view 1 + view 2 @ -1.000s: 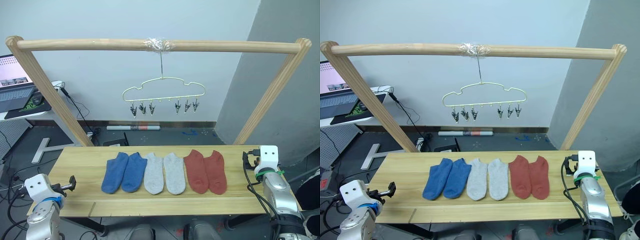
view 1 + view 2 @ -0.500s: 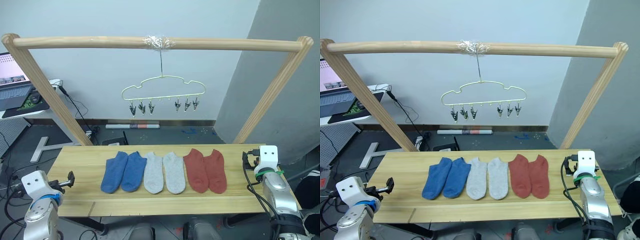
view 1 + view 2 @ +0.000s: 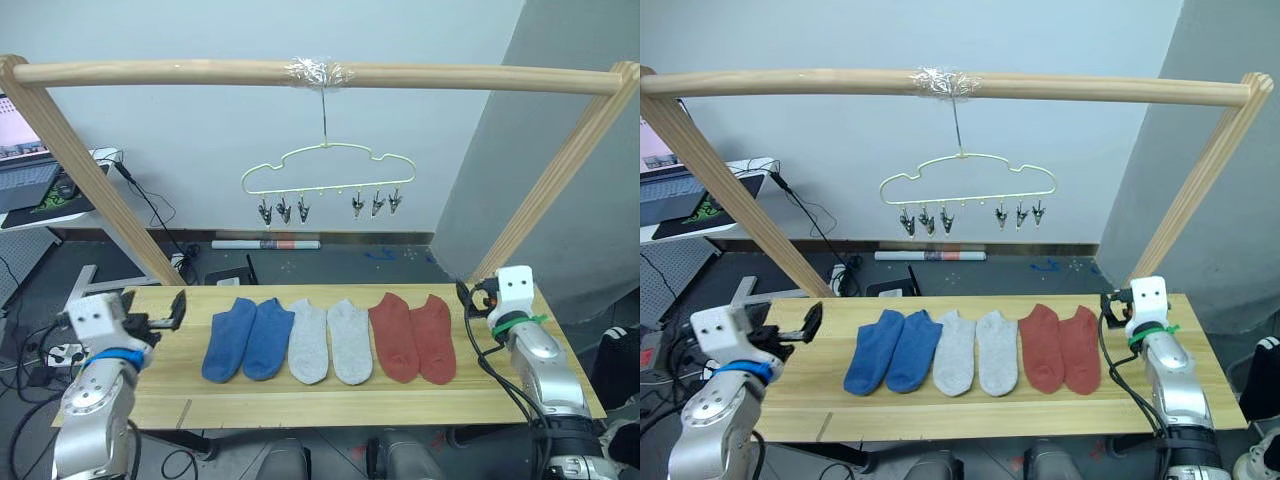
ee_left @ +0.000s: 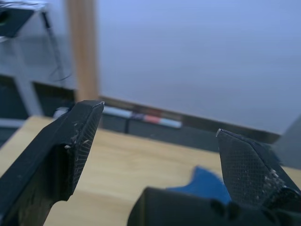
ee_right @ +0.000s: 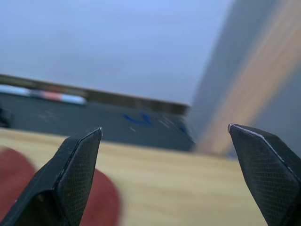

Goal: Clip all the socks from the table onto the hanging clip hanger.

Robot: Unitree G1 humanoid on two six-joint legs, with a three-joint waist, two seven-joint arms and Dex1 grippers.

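Left gripper (image 4: pixel 155 136): fingers spread wide, nothing held, nothing touched; poised above the table's left end. Its wrist view caught one corner of a blue sock (image 4: pixel 207 183), the remainder cut off behind the gripper body.

Right gripper (image 5: pixel 164 134): fingers likewise wide apart and empty, above the table's right end. Its wrist view showed a blurred rust-red patch, probably the nearest red sock (image 5: pixel 101 197), mostly out of frame.

Socks, six, flat in one row across the middle of the table (image 3: pixel 300 400), between the two grippers and clear of both: two blue socks (image 3: pixel 245 338) nearest the left gripper, two light grey socks (image 3: pixel 328 342) in the centre, two rust-red socks (image 3: pixel 412 337) nearest the right gripper.

Clip hanger (image 3: pixel 328 170): pale yellow wire, hung by its hook from a wooden frame bar (image 3: pixel 320 73) above and behind the row; six clips in two groups of three, too small to judge closely, all bare.
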